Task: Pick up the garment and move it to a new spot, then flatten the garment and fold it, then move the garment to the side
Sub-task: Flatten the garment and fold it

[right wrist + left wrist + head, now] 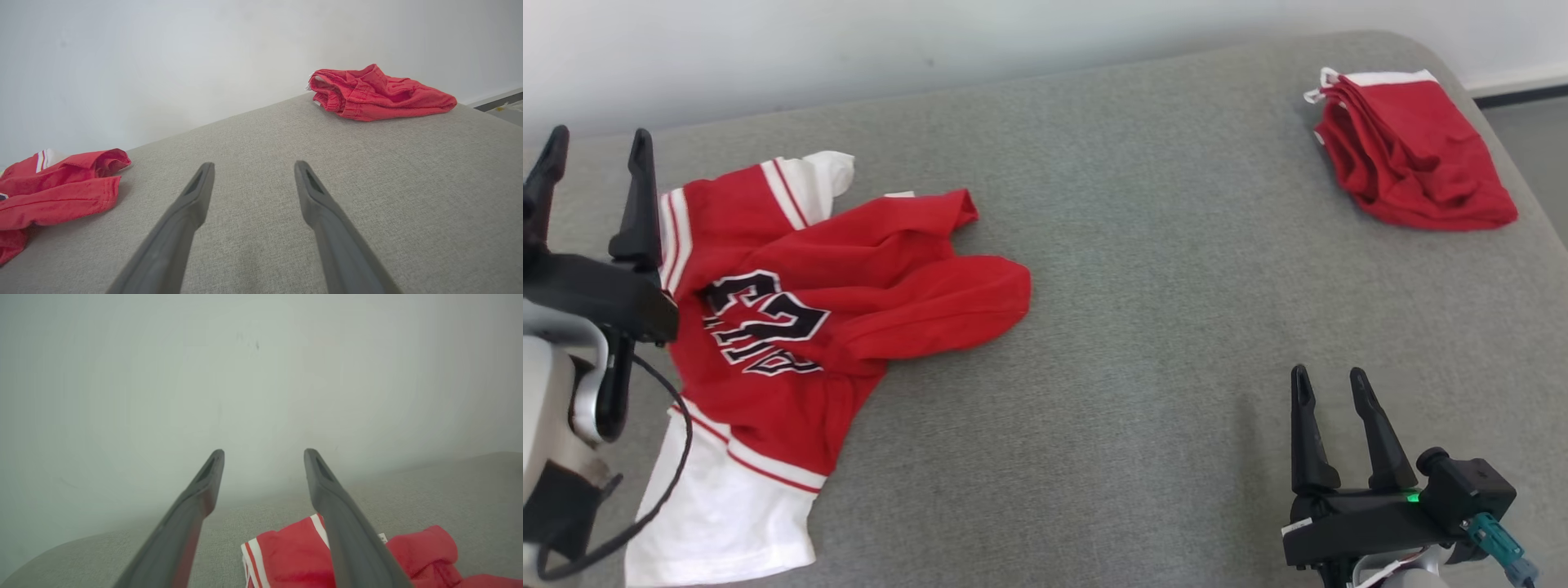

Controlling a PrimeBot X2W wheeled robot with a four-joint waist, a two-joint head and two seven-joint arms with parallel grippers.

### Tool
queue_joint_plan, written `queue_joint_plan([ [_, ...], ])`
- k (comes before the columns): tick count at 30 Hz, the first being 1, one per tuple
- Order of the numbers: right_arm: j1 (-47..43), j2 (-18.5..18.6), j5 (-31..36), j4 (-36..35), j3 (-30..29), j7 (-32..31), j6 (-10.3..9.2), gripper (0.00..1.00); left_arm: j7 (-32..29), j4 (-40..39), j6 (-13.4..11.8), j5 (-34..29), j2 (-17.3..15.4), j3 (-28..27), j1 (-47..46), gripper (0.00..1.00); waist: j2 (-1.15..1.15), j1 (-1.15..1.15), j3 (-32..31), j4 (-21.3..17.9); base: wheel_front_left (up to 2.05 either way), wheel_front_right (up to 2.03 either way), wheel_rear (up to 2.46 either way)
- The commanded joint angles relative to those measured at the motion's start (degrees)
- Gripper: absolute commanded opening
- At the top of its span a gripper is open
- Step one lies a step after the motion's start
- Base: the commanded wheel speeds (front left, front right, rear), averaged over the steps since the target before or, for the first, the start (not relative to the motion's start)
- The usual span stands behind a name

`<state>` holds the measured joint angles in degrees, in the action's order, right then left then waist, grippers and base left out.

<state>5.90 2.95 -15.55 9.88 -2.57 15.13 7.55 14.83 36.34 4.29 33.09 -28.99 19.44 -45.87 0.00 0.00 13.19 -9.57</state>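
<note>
Sprawling jersey (pixel 792 327) (pixel 286 555) (pixel 57 196): red with white trim and a black number print, rumpled and partly doubled over on the left side of the surface (pixel 1160 286), white hem toward the near edge.
Left end effector (pixel 599 137) (pixel 263 454): released, fingers spread with nothing between them, by the jersey's striped sleeve.
Right end effector (pixel 1330 374) (pixel 254 164): released, fingers apart over bare gray fabric near the near right corner, well apart from the jersey.
Red shorts (pixel 1413 155) (pixel 376 94): bunched at the far right corner.
Wall (pixel 849 49): pale, behind the far edge.
</note>
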Motion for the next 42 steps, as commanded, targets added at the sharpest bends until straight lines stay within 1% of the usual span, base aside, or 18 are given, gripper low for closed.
queue_joint_plan([
  [1, -0.57, -0.17, 0.28, 0.04, -0.05, -0.02, -0.15, 1.00, 0.30, -1.20, -0.42, -0.42, 0.06, -0.61, 1.47, 1.00, 0.00, 0.00, -1.49, 1.79, 0.00, 0.00, 0.00],
  [3, -0.94, -0.17, 0.48, 0.14, -0.09, -0.01, -0.15, 1.00, 0.39, -3.65, -0.84, 0.41, 0.46, -1.59, 3.82, 1.00, 0.00, 0.00, -2.13, 2.77, 0.00, 0.00, 0.00],
  [6, -1.42, -0.17, 0.55, 0.20, -0.19, -0.02, -0.15, 1.00, 0.39, -8.33, -1.98, -0.73, -0.13, -2.73, 7.41, 1.00, 0.00, 0.00, -2.87, 4.21, 0.00, 0.00, 0.00],
  [11, -2.05, -0.17, 1.17, 0.25, -0.24, -0.01, -0.15, 1.00, 0.37, -15.99, -4.25, -1.99, 0.65, -4.80, 15.07, 1.00, 0.00, 0.00, -3.89, 6.41, 0.00, 0.00, 0.00],
  [15, -2.52, -0.16, 1.72, 0.26, -0.36, -0.01, -0.15, 1.00, 0.38, -21.03, -5.77, -3.02, 2.14, -6.75, 21.22, 1.00, 0.00, 0.00, -4.69, 7.77, 0.00, 0.00, 0.00],
  [19, -2.94, -0.11, 2.11, 0.38, -0.41, -0.02, -0.15, 1.00, 0.38, -24.64, -6.75, -4.33, 4.30, -8.44, 26.97, 1.00, 0.00, 0.00, -5.65, 8.88, 0.00, 0.00, 0.00],
  [25, -3.61, 0.29, 2.27, 0.60, -0.24, -0.01, -0.15, 1.00, 0.39, -27.58, -6.76, -6.45, 7.49, -10.45, 34.35, 1.00, 0.00, 0.00, -7.22, 10.11, 0.00, 0.00, 0.00],
  [26, -3.89, 0.48, 2.30, 0.65, -0.08, -0.02, -0.15, 1.00, 0.39, -28.48, -6.44, -7.27, 8.66, -11.34, 36.06, 1.00, 0.00, 0.00, -7.57, 10.53, 0.00, 0.00, 0.00],
  [29, -4.33, 0.70, 2.25, 0.74, -0.06, -0.01, -0.15, 1.00, 0.39, -29.64, -5.85, -8.84, 10.01, -12.73, 38.45, 1.00, 0.00, 0.00, -8.15, 11.17, 0.00, 0.00, 0.00],
  [31, -4.55, 0.72, 2.23, 0.83, 0.03, -0.01, -0.15, 1.00, 0.39, -30.47, -5.61, -9.79, 11.47, -13.90, 39.83, 1.00, 0.00, 0.00, -8.50, 11.55, 0.00, 0.00, 0.00],
  [33, -4.55, 0.72, 2.23, 0.83, 0.03, -0.01, -0.15, 1.00, 0.39, -30.47, -5.61, -9.79, 11.47, -13.90, 39.83, 1.00, 0.00, 0.00, -8.50, 11.55, 0.00, 0.00, 0.00],
  [35, -4.77, 0.84, 2.15, 1.03, 0.31, -0.01, -0.15, 1.00, 0.39, -31.30, -5.43, -12.15, 12.63, -15.74, 42.03, 1.00, 0.00, 0.00, -8.96, 11.88, 0.00, 0.00, 0.00],
  [42, -5.26, 0.96, 1.81, 1.74, 0.86, -0.02, -0.15, 1.00, 0.39, -30.29, -4.29, -16.02, 15.51, -17.29, 45.63, 1.00, 0.00, 0.00, -9.66, 12.47, 0.00, 0.00, 0.00],
])
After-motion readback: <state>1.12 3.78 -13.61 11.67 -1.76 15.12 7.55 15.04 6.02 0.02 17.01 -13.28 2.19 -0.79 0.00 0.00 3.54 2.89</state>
